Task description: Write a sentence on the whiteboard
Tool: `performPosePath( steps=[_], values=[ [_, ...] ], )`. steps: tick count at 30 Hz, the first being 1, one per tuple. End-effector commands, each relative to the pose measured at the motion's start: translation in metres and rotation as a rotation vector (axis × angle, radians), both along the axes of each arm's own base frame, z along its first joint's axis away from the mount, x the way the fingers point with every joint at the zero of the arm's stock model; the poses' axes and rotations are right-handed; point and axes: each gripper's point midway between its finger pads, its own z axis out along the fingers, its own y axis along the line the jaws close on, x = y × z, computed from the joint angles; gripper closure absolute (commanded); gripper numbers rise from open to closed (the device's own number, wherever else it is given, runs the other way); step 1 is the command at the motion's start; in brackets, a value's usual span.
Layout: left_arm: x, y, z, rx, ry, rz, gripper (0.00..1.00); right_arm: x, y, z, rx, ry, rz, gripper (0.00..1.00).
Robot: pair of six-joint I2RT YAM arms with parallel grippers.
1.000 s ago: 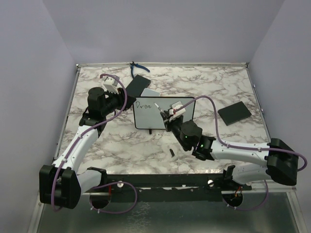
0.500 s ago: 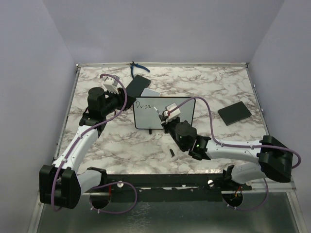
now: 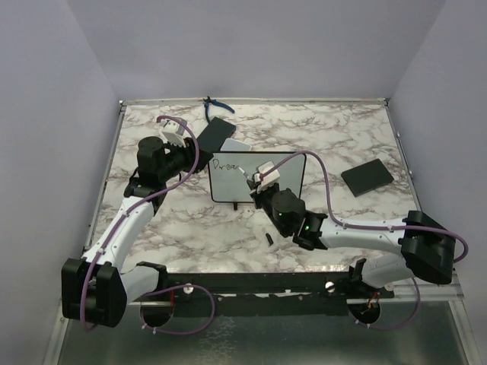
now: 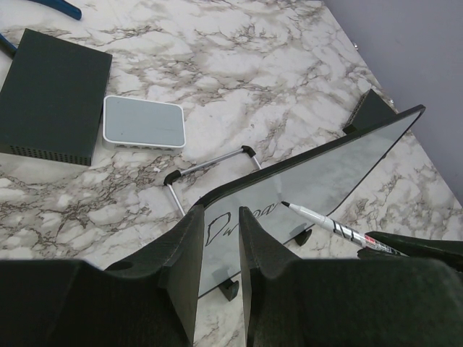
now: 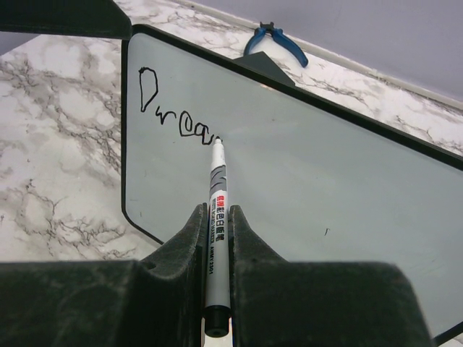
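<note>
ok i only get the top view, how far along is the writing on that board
Observer: In the right wrist view the writing on the board reads "Drea", with part of another letter after it.
Operator: pen tip touching?
Observer: The pen, gripped in the right jaws, has its tip at the end of the last stroke, apparently on the surface.
Operator: and the left jaws
Observer: In the left wrist view they are slightly apart near the board's upper corner beside the "D", with nothing between them.
</note>
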Motion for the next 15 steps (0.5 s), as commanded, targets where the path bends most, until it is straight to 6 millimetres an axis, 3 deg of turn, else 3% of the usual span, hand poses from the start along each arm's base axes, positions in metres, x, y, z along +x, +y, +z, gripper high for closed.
performPosePath(
  steps=[1, 15],
  values=[
    [-0.005, -0.002, 0.002, -0.004, -0.011, -0.014, 0.73, 0.003, 0.006, 0.016, 0.038, -0.031, -0.002, 1.0],
    [-0.005, -0.002, 0.003, -0.004, -0.011, -0.014, 0.73, 0.006, 0.002, 0.004, 0.012, -0.008, -0.041, 1.0]
  ],
)
